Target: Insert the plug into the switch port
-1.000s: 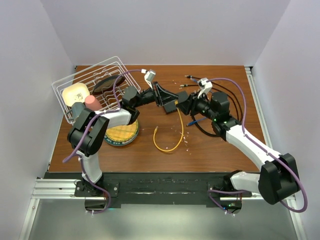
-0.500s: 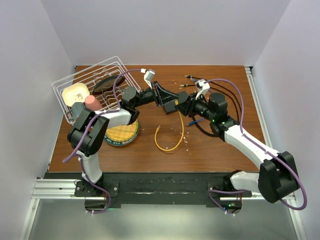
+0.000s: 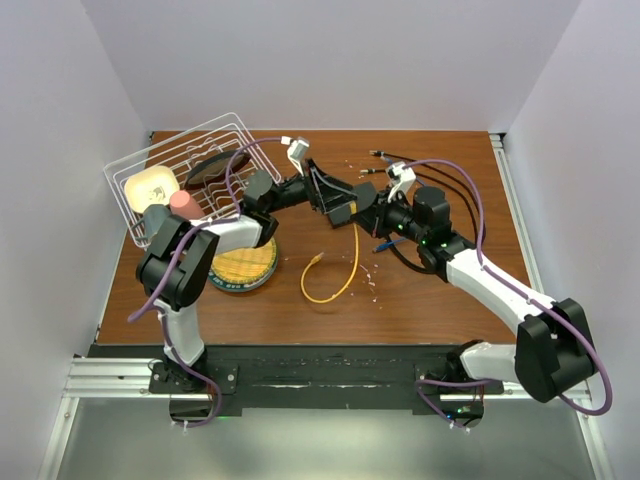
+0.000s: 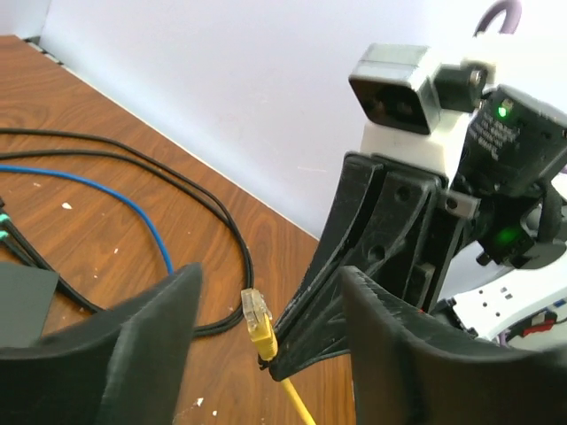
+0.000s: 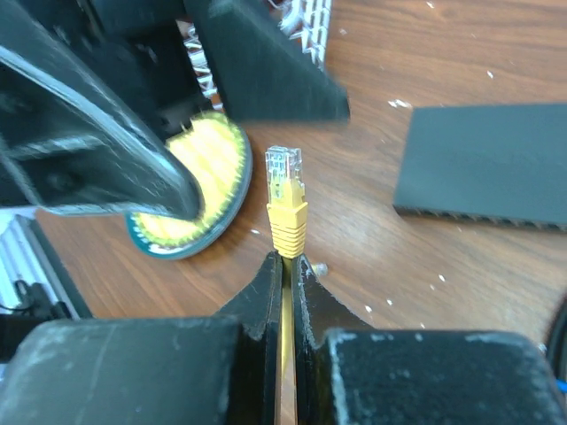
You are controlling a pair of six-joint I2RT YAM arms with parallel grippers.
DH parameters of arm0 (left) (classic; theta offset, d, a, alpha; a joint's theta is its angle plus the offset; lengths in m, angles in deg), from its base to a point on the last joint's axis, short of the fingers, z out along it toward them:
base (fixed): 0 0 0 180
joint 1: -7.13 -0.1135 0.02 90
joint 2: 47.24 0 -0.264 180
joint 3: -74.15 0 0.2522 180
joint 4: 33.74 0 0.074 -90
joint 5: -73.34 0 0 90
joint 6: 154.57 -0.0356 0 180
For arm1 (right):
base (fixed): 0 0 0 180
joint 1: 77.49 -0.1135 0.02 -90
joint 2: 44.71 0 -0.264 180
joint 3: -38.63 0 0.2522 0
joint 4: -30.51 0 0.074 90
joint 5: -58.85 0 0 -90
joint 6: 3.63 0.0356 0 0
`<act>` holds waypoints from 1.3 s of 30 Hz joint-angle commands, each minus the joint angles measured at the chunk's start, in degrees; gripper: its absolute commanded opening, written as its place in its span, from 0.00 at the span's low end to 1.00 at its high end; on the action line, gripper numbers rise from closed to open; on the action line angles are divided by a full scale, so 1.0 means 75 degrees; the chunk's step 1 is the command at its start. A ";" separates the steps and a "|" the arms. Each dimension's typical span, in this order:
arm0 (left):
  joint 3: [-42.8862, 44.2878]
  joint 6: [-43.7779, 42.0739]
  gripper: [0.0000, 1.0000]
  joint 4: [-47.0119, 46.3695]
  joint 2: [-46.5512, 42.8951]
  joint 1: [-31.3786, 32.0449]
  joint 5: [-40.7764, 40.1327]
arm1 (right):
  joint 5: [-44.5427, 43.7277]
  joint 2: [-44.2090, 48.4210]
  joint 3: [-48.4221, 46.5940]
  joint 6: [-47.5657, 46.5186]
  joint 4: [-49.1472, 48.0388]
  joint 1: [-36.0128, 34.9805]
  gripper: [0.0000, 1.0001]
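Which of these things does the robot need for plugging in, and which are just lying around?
For the job:
- plug on the yellow cable
- right tool, pinching that cable just under the plug
- black switch box, ports along its edge
- left tool, open

Just lying about:
- wire rack
- round woven mat
- blue cable
- black cables

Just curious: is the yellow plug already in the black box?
Out. The right gripper pinches the cable just below the plug, which stands bare, apart from the box.
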 commanded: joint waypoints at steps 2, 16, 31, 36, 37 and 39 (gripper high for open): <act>0.0641 -0.0614 0.80 0.0456 0.0182 -0.0339 -0.0154 | -0.0572 0.0085 -0.0268 -0.0378 0.0489 0.0010 0.00; 0.4015 -0.3287 0.82 0.5024 0.2629 -0.0445 -0.1840 | -0.0771 -0.0992 -0.0279 -0.0566 0.0841 0.0010 0.00; 0.6114 -0.4236 0.74 0.6340 0.4753 -0.0398 -0.1561 | -0.0783 -0.3160 -0.1110 -0.0543 0.1204 0.0010 0.00; 0.5939 -0.4471 0.72 0.6434 0.4730 -0.0316 -0.1396 | -0.0654 -0.3466 -0.1275 -0.0461 0.1310 0.0010 0.00; 0.5904 -0.4483 0.72 0.6422 0.4730 -0.0304 -0.1373 | -0.0654 -0.3547 -0.1345 -0.0449 0.1345 -0.0001 0.00; 0.5845 -0.4506 0.71 0.6433 0.4707 -0.0281 -0.1338 | -0.0631 -0.3665 -0.1451 -0.0460 0.1508 -0.0001 0.00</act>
